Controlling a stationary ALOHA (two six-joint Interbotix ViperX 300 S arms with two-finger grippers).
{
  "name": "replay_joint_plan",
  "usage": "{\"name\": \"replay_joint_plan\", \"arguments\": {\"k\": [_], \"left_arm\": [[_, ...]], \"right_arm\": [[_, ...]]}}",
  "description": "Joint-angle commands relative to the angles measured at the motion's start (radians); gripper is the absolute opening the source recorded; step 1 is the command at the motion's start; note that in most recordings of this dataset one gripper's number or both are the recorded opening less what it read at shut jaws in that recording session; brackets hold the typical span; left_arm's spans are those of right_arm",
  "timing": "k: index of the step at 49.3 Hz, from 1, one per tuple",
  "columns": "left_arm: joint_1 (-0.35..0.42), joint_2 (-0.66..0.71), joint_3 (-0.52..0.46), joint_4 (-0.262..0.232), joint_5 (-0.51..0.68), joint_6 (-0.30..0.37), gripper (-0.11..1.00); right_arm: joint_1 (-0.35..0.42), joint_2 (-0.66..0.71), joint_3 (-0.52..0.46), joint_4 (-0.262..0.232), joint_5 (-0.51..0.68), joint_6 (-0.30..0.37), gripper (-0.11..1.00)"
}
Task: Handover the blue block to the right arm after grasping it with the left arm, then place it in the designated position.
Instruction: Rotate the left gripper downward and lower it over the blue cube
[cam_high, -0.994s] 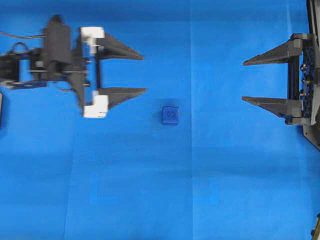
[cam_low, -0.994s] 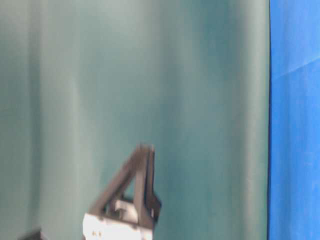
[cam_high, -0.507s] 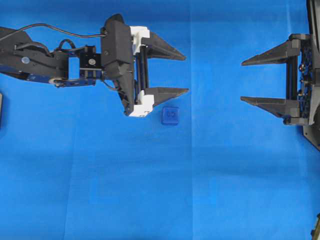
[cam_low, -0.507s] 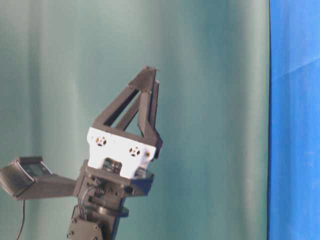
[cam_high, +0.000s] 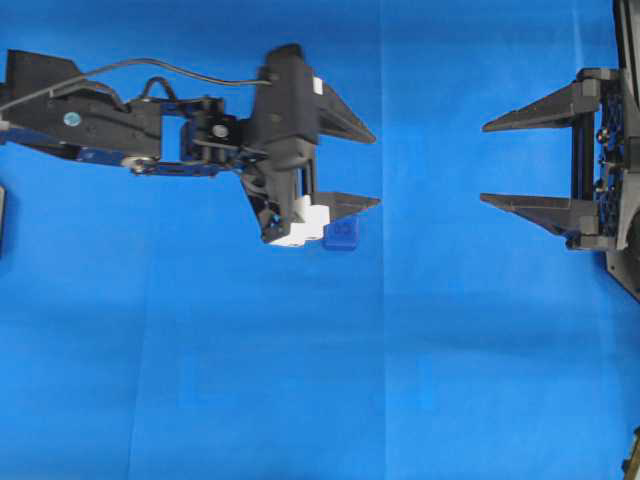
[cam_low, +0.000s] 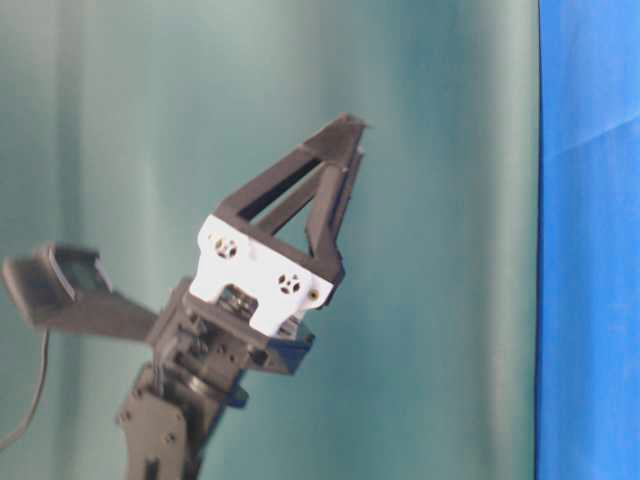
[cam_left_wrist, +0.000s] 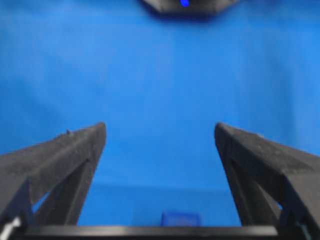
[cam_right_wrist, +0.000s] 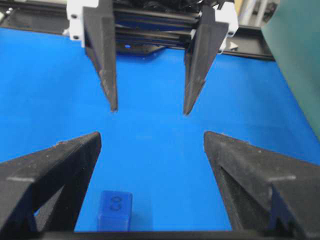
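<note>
The blue block (cam_high: 341, 234) is a small dark-blue cube with rounded edges and a faint dark mark on its top face, sitting flat on the blue cloth. The left arm (cam_high: 110, 125) reaches in from the left; its end effector (cam_high: 376, 168), with white brackets and black pointed fingers spread wide, hangs over the cloth, its nearer finger partly overlapping the block from overhead. The right arm's all-black end effector (cam_high: 484, 162) waits well apart at the right edge, fingers spread too.

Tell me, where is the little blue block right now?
From overhead, the blue block sits on the blue cloth near the middle, right beside the open left gripper, just under its lower finger.
</note>
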Motion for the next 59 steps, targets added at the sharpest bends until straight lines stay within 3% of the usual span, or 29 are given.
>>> {"name": "replay_joint_plan", "arguments": {"k": [1,15,25,32,59], "left_arm": [[0.000,0.006,-0.078,0.002,0.112,0.002,0.90],[-0.002,0.117,-0.305,0.002,0.561,0.011,0.90],[-0.026,0.184,-0.449,0.002,0.776,0.014,0.90],[-0.026,0.201,-0.488,0.002,0.825,0.012,0.90],[-0.021,0.199,-0.483,0.002,0.825,0.002,0.90]], "right_arm": [[-0.002,0.005,-0.017,0.003,-0.005,0.000,0.93],[-0.002,0.005,-0.014,0.003,0.017,0.000,0.93],[-0.002,0.005,-0.014,0.003,0.018,0.000,0.93],[-0.003,0.005,-0.017,0.003,0.020,0.000,0.93],[-0.002,0.005,-0.017,0.003,0.020,0.000,0.93]]}}
